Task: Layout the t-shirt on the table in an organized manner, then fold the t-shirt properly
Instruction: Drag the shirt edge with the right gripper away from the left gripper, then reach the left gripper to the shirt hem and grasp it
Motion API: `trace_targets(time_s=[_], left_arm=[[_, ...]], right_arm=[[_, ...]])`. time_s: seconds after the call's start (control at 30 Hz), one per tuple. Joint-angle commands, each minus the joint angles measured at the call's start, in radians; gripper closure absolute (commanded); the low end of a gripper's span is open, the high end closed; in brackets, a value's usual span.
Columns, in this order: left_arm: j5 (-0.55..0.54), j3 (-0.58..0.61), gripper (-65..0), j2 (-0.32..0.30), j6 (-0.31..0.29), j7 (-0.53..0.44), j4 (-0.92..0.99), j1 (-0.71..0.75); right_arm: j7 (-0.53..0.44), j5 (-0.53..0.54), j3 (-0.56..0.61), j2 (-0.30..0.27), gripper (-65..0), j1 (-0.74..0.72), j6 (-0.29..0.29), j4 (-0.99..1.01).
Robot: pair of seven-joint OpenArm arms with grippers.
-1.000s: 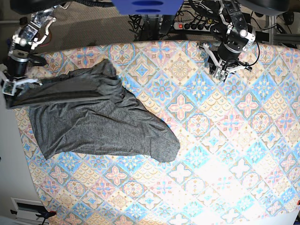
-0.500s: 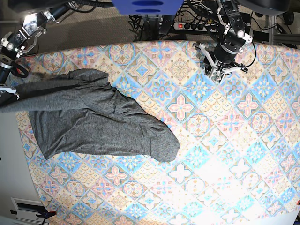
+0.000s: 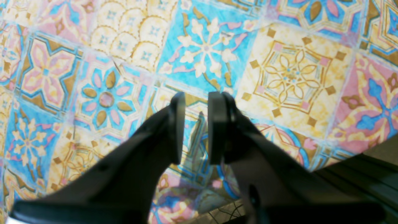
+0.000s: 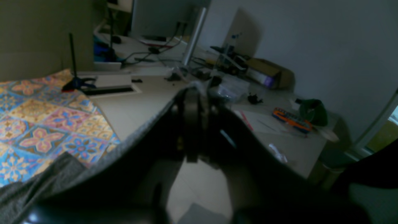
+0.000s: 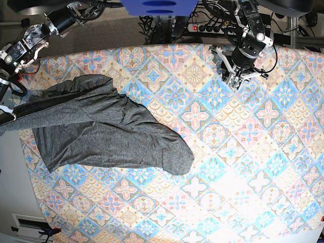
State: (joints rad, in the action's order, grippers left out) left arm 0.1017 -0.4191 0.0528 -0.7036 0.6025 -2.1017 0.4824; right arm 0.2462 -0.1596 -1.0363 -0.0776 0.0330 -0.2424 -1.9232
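Note:
The dark grey t-shirt lies crumpled on the left part of the table, with one rounded end pointing toward the middle. Its upper left edge is stretched out past the table's left edge. My right gripper is shut on that edge. In the right wrist view the fingers pinch the fabric, and the t-shirt drapes down to the lower left. My left gripper hovers over the far right of the table, away from the shirt. Its pads stand slightly apart with only the tablecloth between them.
A power strip with cables and a blue part sit behind the table's far edge. A pale desk with clutter, an orange tool and a box lies beyond the table's left side.
My right gripper has drawn the shirt's upper edge leftward past the table's edge, flattening the bunched top fold. The left gripper shifted slightly to the left.

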Motion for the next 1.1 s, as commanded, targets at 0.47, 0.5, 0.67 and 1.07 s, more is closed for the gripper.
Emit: trace_targets(time_s=[0.47,0.5,0.67,1.07], left_arm=[[-0.012,0.091,-11.7,0.000,0.005,-0.025,-0.016,-0.029],[-0.012,0.091,-11.7,0.000,0.005,-0.025,-0.016,-0.032],[-0.012,0.145,-12.2,-0.006,0.005,-0.025,-0.015,-0.089],[-0.010,0.475,-12.3,0.000,0.005,-0.025,0.097,-0.406]], right_arm=[[-0.028,0.015,0.166,-0.015,0.0,0.035,0.001,0.141],[-0.028,0.015,0.164,-0.015,0.0,0.035,0.001,0.159],[-0.028,0.016,0.164,-0.015,0.0,0.035,0.001,0.239],[-0.034,0.012,0.202,-0.017,-35.6,0.086,0.001,0.247]])
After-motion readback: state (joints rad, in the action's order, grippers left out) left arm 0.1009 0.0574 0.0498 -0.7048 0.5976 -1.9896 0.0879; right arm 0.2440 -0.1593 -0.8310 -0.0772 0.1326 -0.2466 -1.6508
